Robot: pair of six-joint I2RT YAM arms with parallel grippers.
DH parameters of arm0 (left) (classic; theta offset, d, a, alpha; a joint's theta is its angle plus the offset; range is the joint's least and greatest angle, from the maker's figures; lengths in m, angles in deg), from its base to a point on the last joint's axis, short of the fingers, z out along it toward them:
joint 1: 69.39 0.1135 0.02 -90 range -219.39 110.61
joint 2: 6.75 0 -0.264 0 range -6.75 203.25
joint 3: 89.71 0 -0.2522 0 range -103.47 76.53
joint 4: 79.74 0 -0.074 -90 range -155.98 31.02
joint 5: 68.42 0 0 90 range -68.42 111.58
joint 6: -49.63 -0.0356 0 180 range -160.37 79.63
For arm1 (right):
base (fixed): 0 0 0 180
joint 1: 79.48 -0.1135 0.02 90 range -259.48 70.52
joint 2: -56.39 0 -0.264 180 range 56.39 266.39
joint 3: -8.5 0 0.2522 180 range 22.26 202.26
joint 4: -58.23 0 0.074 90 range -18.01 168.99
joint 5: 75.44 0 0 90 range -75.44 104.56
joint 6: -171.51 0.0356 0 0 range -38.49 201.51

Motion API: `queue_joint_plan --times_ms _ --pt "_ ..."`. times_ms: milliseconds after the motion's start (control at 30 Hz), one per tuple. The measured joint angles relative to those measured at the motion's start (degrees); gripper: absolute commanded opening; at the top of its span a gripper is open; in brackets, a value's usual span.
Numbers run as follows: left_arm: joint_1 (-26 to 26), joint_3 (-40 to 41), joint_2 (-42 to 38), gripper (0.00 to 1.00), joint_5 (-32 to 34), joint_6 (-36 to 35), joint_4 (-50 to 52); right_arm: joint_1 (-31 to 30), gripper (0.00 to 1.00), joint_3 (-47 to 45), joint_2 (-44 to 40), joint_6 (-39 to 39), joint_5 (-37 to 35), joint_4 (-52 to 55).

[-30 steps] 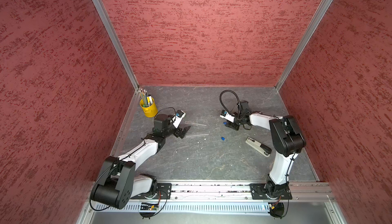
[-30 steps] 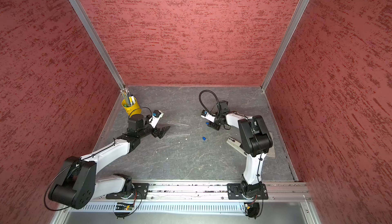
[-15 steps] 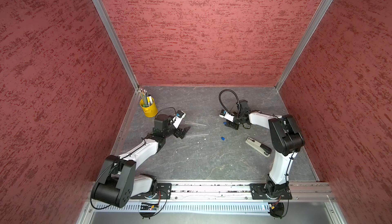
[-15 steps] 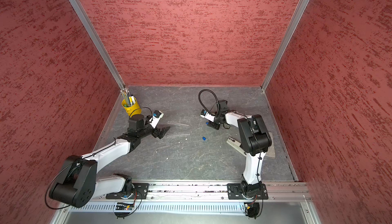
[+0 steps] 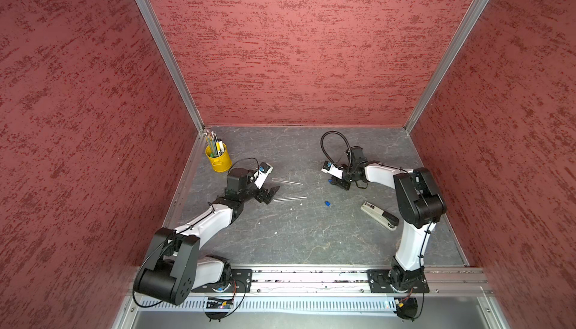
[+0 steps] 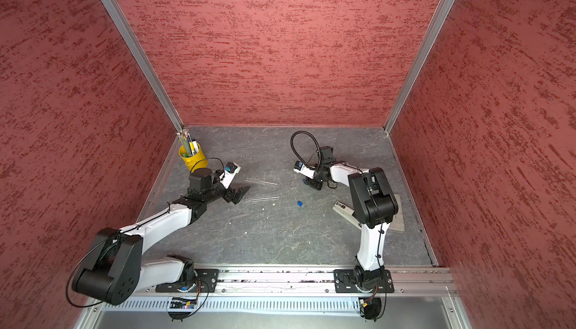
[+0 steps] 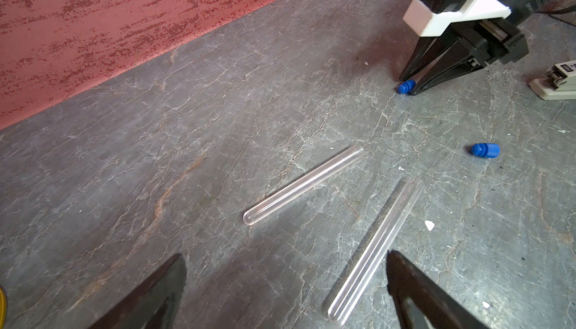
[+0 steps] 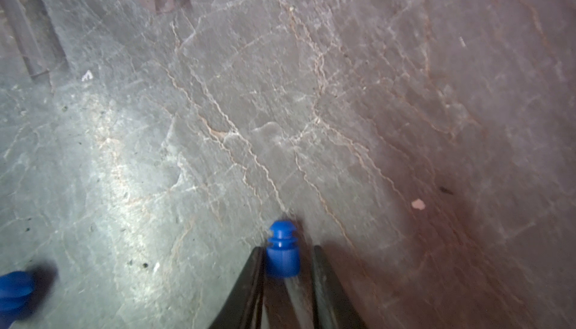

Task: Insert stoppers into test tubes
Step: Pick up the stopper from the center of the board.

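grey, veined bench [image 5: 296, 237] between red walls carries everything. over the last second the right pincer [image 8: 286, 248] has drawn its fingers in about the first stopper [image 7: 406, 87], which lies on the bench at their tips with its ribbed nose poking out. one finger touches it and a thin dark strip shows at the other, so whether it is truly clamped i cannot tell. i judge the pick-up of this stopper is under way, and no tube is plugged yet.

the left pincer [image 7: 285, 255] is unchanged: fingers wide apart, empty, with one end of the nearer test tube [image 7: 378, 249] lying between them. the farther test tube [image 7: 304, 184] and the second stopper [image 7: 485, 150] lie loose where they were, apart from each other.

in both top views the tubes are faint glints and the first stopper a blue speck. the right wrist view cuts the second stopper at its edge, blurred. a stapler [image 6: 343, 210] sits partly behind the right arm.
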Motion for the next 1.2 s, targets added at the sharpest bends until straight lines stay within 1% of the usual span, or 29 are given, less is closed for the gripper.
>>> queue_joint_plan --times_ms 467,800,1033,1200 --pt "-0.22 -0.44 0.24 0.99 0.28 -0.04 0.79 -0.2 0.2 0.0 0.0 -0.13 -0.07 0.02" --pt "-0.22 -0.83 1.51 1.0 0.44 -0.57 1.18 -0.2 0.19 -0.2 -0.04 -0.11 -0.07 -0.24" --pt "-0.26 -2.86 2.12 0.99 1.05 -2.05 3.1 -0.2 0.19 -1.05 -0.57 -0.09 -0.07 -0.87" --pt "-0.33 -4.33 3.32 0.99 -0.2 -4.17 5.2 -0.2 0.19 -2.27 -1.6 0.0 -0.2 -0.79"
